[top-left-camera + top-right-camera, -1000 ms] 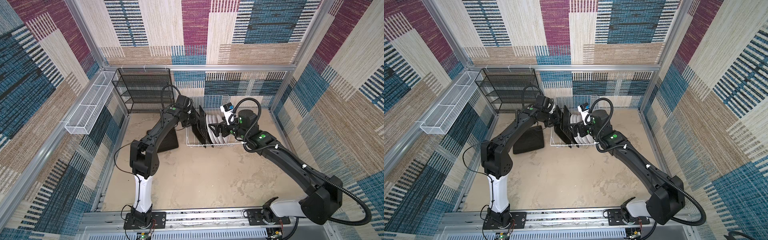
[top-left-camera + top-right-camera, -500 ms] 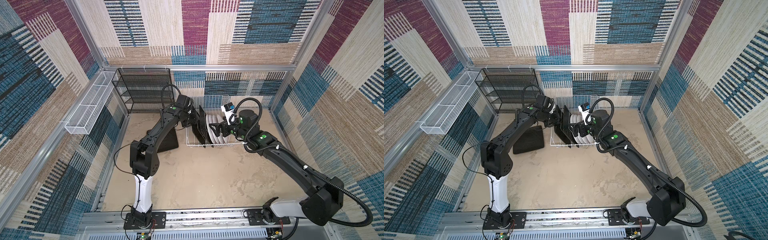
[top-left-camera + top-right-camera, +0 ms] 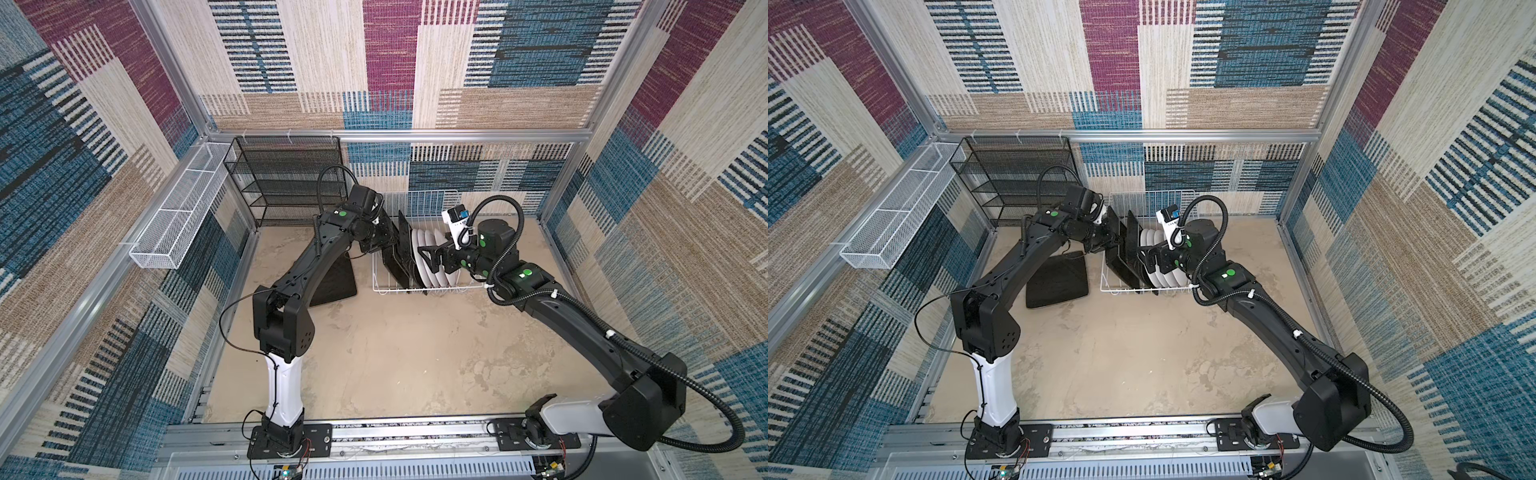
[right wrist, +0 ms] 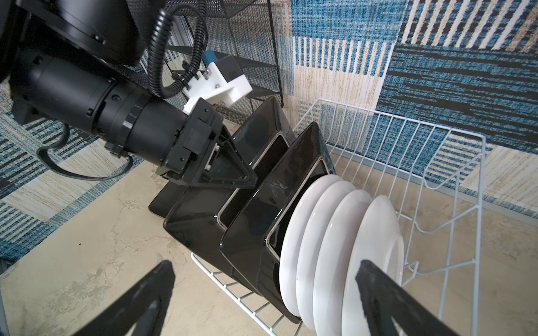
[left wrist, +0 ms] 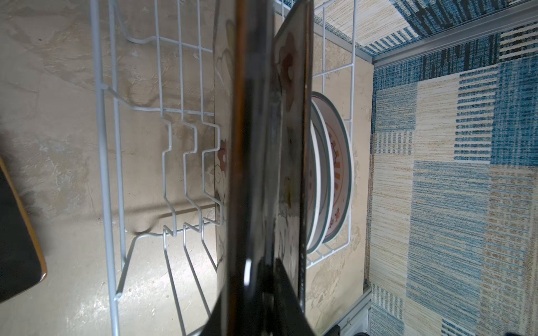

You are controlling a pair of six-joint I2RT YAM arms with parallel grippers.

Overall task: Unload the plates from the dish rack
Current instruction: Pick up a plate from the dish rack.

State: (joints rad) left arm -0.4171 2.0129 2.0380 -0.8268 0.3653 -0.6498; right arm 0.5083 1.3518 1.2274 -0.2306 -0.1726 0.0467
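Observation:
The white wire dish rack [image 3: 432, 197] stands at the back of the table. In it stand two black-backed square plates and several white-backed round plates [image 4: 326, 247], all on edge. My left gripper [image 4: 233, 171] is shut on the upper edge of the outer square plate [image 4: 201, 224], seen edge-on in the left wrist view [image 5: 250, 145]. The second square plate [image 4: 256, 229] stands right behind it. My right gripper [image 4: 265, 267] hangs open above the round plates [image 3: 432, 278], touching nothing. A third square plate [image 3: 336, 282] lies flat on the table left of the rack.
A black mesh shelf unit [image 3: 286, 178] stands in the back left corner, close behind my left arm. A long white mesh basket [image 3: 178, 220] hangs on the left wall. Patterned walls on an aluminium frame enclose the table on three sides.

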